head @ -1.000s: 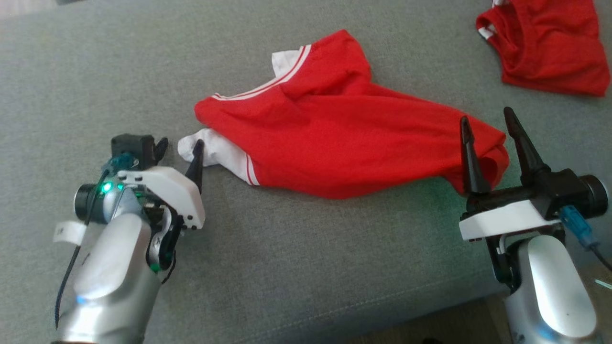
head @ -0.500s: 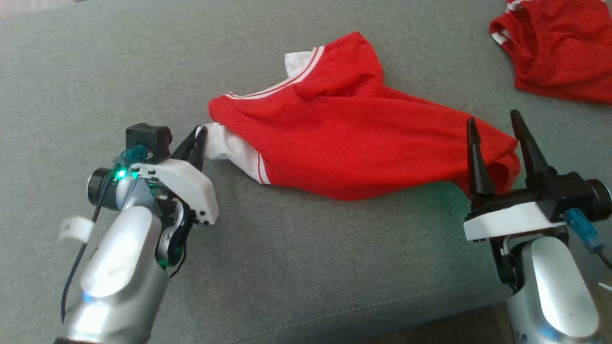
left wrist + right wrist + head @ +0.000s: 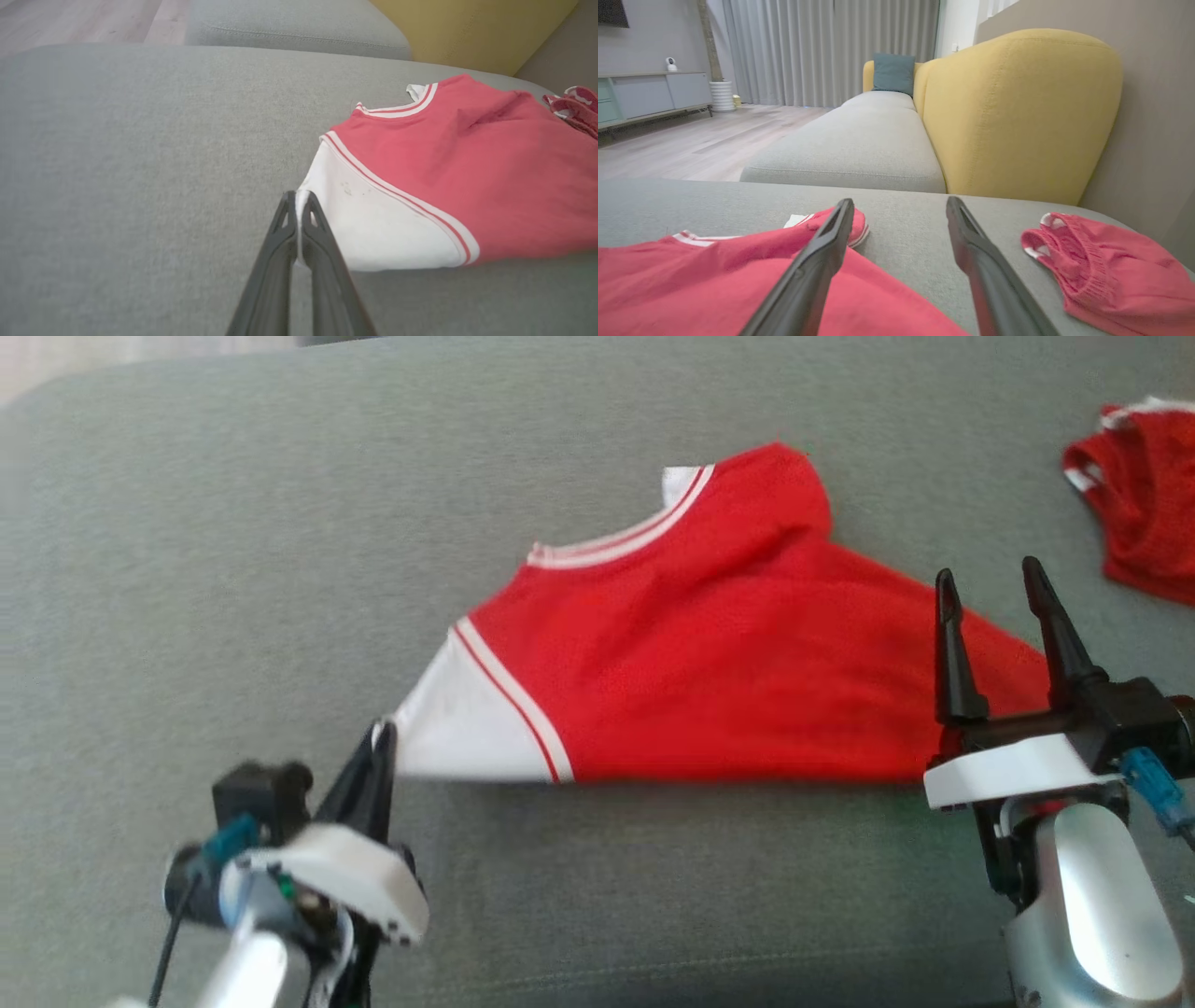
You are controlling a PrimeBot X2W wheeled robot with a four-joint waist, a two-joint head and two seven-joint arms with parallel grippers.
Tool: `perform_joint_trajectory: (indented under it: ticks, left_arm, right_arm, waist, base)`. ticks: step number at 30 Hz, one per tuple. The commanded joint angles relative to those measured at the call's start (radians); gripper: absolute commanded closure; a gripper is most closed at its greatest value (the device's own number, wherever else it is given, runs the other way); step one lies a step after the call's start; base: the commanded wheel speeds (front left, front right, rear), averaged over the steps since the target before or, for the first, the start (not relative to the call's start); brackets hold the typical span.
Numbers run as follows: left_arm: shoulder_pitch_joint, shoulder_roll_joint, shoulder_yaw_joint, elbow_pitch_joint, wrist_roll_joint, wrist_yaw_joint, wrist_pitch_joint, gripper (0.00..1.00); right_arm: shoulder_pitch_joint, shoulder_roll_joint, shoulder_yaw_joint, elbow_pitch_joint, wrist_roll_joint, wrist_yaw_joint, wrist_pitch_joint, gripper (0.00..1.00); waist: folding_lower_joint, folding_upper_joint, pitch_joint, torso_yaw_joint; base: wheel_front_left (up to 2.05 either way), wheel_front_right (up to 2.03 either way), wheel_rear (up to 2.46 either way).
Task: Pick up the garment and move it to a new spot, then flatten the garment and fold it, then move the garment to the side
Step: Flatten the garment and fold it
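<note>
I am clamping the left gripper [image 3: 381, 733] on the white sleeve [image 3: 457, 728] of the shirt [image 3: 709, 663], which is lying on the cushion [image 3: 233, 569], while the right gripper [image 3: 990, 569] is hovering, fingers apart, at its other end.

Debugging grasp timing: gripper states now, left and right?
Left gripper: shut on the shirt, at its sleeve tip.
Right gripper: open, holding nothing.

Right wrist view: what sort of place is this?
Probably a home living room: a sofa with a yellow back and grey seats, long grey curtains, and a low sideboard on a wood floor.
</note>
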Motion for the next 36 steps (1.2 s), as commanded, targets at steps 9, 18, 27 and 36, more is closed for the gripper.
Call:
perform_joint_trajectory:
  ticks: [9,18,27,36]
  left_arm:
    - [0.095,0.003,0.048,-0.063,-0.039,0.049,0.004,1.00]
    - [0.091,-0.018,0.054,-0.037,-0.042,0.047,-0.075,0.00]
    - [0.072,-0.037,0.043,-0.074,-0.024,0.047,-0.148,0.00]
    - [0.060,-0.061,0.020,-0.094,-0.019,0.039,-0.193,0.00]
  right_arm:
    - [-0.010,-0.004,0.032,-0.012,-0.023,0.007,0.022,0.00]
    - [-0.020,-0.004,0.041,0.031,-0.042,0.007,0.040,0.00]
    - [-0.093,-0.017,0.084,0.095,-0.060,0.007,0.132,0.00]
    - [-0.223,-0.095,0.118,0.220,-0.042,0.007,0.288,0.00]
  waist:
    - [0.0000,0.0000,-0.005,0.067]
    - [0.0000,0.0000,-0.020,0.081]
    - [0.0000,0.0000,-0.032,0.117]
    - [0.0000,0.0000,-0.018,0.187]
  base:
    - [0.00,0.00,0.00]
    - [0.00,0.00,0.00]
    - [0.00,0.00,0.00]
    - [0.00,0.00,0.00]
